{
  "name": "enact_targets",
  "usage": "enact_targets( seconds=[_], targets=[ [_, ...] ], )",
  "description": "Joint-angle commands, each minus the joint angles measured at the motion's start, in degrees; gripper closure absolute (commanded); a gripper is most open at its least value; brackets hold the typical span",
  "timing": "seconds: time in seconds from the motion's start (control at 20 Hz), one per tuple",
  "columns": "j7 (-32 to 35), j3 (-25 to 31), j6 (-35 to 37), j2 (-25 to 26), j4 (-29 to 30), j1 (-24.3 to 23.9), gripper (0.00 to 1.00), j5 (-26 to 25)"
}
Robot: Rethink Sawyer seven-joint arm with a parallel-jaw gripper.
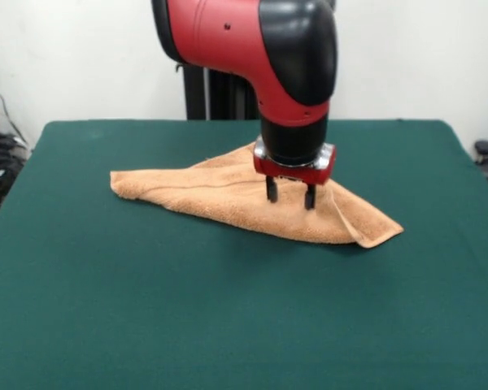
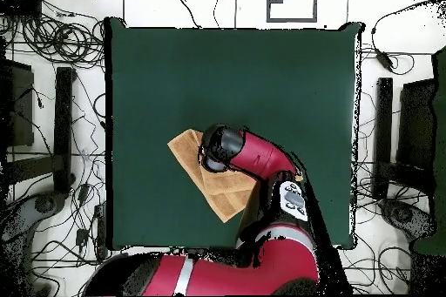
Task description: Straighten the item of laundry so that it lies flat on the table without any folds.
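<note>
We see the tool with fingers apart just over the folded towel on the bench; pinching both layers risks dragging the fold along.

I'm looking into a robotics lab: green felt table on a pale floor, loose cables tangled all around it, equipment stands flanking both sides, bare white wall behind.

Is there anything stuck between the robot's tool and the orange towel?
No, nothing visible is in the way. The tool hangs right over the folded towel, its two black fingers open and pointing down at the cloth. Only the towel lies on the green table.
</note>
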Motion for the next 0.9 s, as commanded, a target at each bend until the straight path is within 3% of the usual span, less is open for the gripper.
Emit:
enact_targets(
  seconds=[0.05,0.5,0.9],
  targets=[
    [12.23,2.78,9.32,-1.52,5.98,0.42,0.00,1.48],
    [11.50,2.94,12.17,-1.80,6.73,0.16,0.00,0.85],
    [8.60,4.40,6.13,0.39,6.93,-1.30,0.00,-0.03]
  ],
)
